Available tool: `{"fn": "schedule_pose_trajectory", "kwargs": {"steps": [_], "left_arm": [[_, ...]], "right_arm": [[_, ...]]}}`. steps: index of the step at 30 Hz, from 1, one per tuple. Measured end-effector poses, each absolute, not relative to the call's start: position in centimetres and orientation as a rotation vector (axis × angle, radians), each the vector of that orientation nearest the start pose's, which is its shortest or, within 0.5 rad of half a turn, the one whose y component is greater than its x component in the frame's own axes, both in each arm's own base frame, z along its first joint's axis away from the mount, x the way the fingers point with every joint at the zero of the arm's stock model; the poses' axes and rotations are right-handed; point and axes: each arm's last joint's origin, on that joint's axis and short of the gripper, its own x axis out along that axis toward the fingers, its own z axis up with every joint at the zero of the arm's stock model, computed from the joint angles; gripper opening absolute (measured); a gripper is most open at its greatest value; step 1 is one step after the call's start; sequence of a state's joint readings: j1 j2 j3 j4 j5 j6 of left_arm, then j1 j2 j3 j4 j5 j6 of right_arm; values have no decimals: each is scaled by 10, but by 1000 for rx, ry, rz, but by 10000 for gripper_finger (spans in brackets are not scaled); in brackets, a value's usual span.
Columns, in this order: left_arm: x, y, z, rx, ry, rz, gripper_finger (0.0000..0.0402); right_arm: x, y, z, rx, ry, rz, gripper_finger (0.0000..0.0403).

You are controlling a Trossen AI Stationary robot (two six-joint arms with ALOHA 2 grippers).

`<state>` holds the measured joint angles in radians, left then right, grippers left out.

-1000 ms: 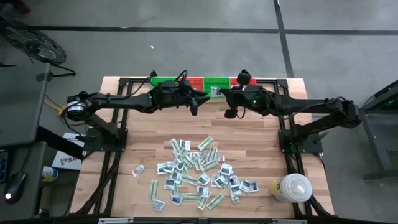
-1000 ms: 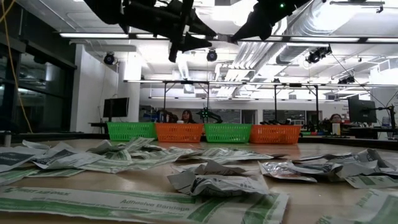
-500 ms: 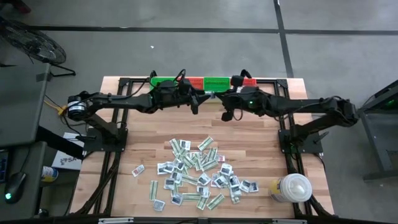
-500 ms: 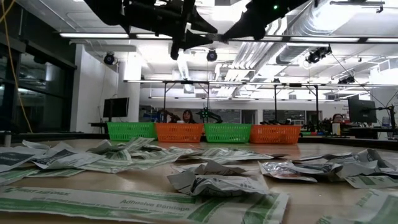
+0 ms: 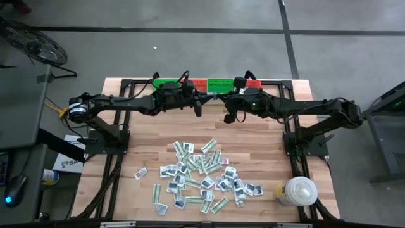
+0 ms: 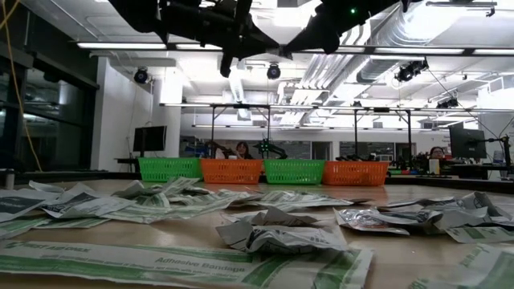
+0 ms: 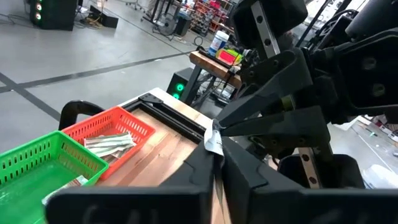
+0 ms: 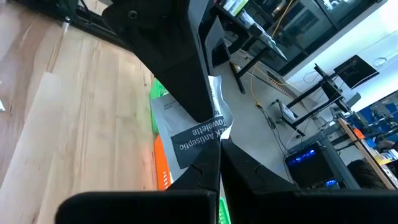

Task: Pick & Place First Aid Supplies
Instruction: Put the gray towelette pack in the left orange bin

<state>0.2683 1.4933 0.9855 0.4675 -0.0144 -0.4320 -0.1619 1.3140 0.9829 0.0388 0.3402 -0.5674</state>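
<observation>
Grey-and-white towelette packet [image 8: 198, 134] is hanging between both grippers, high above the far middle of the table [image 5: 266, 139]. Left gripper [image 7: 216, 144] is pinching together on one edge of it; right gripper [image 8: 211, 134] is clamping the opposite edge, fingers together on the printed face. Judgement: a hand-over is taking place, so the packet is getting passed across to whichever arm reaches its basket, or the two are steadying it for a regrip. Both arms are meeting just near the far row of baskets: green basket [image 7: 43, 168] lying beside red basket [image 7: 112, 130], the latter already containing pale strips. Remaining supplies [image 5: 199, 177] are lying in a loose heap near the front middle of the table, well apart from the grippers. White lidded container [image 5: 297, 191] is sitting at the near right corner.
</observation>
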Motion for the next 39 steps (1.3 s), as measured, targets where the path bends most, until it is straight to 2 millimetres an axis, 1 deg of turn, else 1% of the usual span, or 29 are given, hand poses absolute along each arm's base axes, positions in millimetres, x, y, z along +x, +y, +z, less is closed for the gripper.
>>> {"fn": "schedule_pose_trajectory", "kwargs": {"steps": [10,13,15,18,20,23,27,31,34,39], "left_arm": [[327,90,296,-411,-19,290,3],[327,91,296,-399,-17,290,2],[327,92,296,-398,-18,296,2],[324,100,295,-397,-13,317,2],[321,109,293,-395,4,339,1],[313,130,291,-398,30,350,1],[297,160,281,-435,122,376,1],[281,189,266,-490,217,396,1],[272,211,254,-527,235,388,0],[260,243,227,-596,278,401,0]], "right_arm": [[290,-58,309,-575,424,-391,6],[290,-59,309,-558,416,-380,33],[289,-59,309,-534,409,-385,63],[284,-60,315,-490,385,-430,114],[279,-61,321,-470,373,-501,150],[269,-62,331,-458,352,-591,195],[256,-66,341,-454,337,-676,232],[244,-72,348,-451,350,-771,240],[238,-79,349,-446,368,-832,237],[232,-93,348,-411,378,-891,237]]}}
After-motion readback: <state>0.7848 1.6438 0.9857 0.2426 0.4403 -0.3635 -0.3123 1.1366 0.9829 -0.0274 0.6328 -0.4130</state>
